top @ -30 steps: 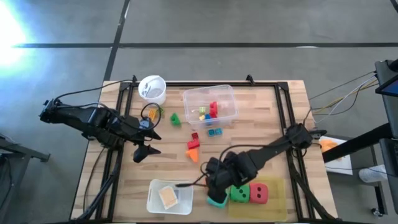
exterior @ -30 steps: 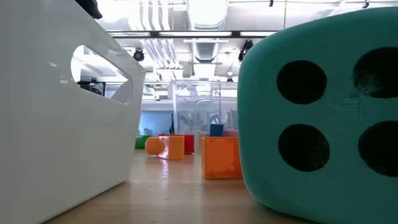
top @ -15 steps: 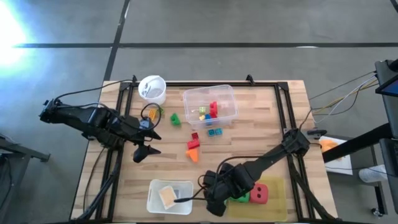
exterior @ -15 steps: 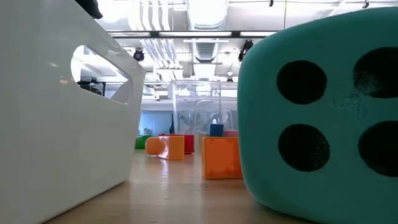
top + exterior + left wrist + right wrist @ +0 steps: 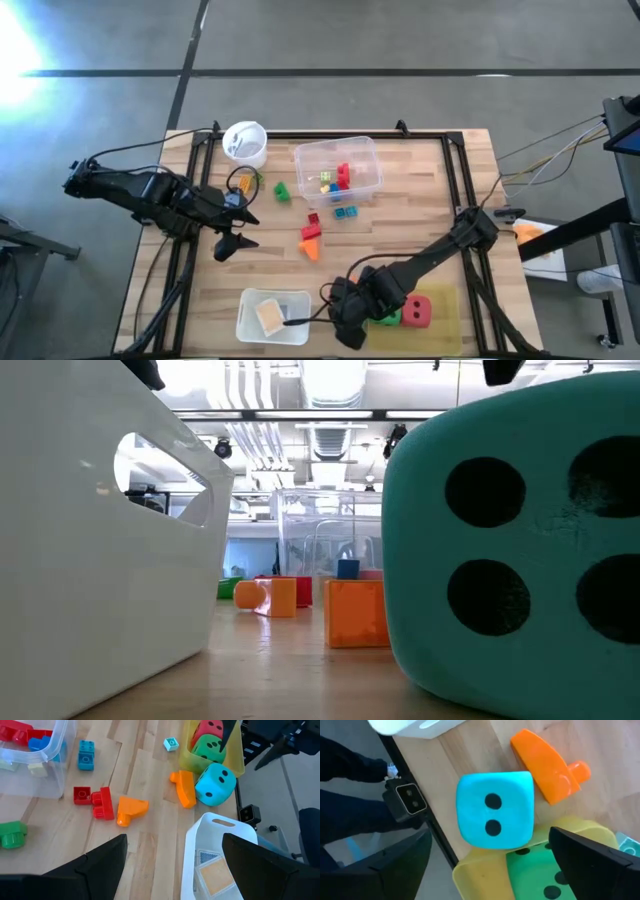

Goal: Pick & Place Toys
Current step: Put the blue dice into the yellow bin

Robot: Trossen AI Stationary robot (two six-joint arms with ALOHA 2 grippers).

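A teal dotted die (image 5: 495, 810) stands on the wood near the table's front edge, beside a yellow tray (image 5: 189, 750) holding a green die (image 5: 210, 747) and a red die (image 5: 210, 727). My right gripper (image 5: 490, 835) hangs open above the teal die, pointing steeply down, one finger on either side and touching nothing. One fingertip (image 5: 505, 370) shows just above the die in the low view. An orange piece (image 5: 547, 765) lies beside the die. My left gripper (image 5: 175, 845) waits open at the table's left, above the wood.
A white tray (image 5: 272, 315) with a flat tile stands left of the teal die. A clear tub (image 5: 337, 170) with blocks and a white cup (image 5: 245, 143) stand at the back. Loose red (image 5: 95, 800), orange (image 5: 131, 810), blue (image 5: 86, 755) and green (image 5: 12, 832) blocks lie mid-table.
My right gripper has moved toward the table's near edge and down, coming over the teal die, which it now covers in the high view. One of its fingertips has come into the top of the low view. The dice have stayed in place.
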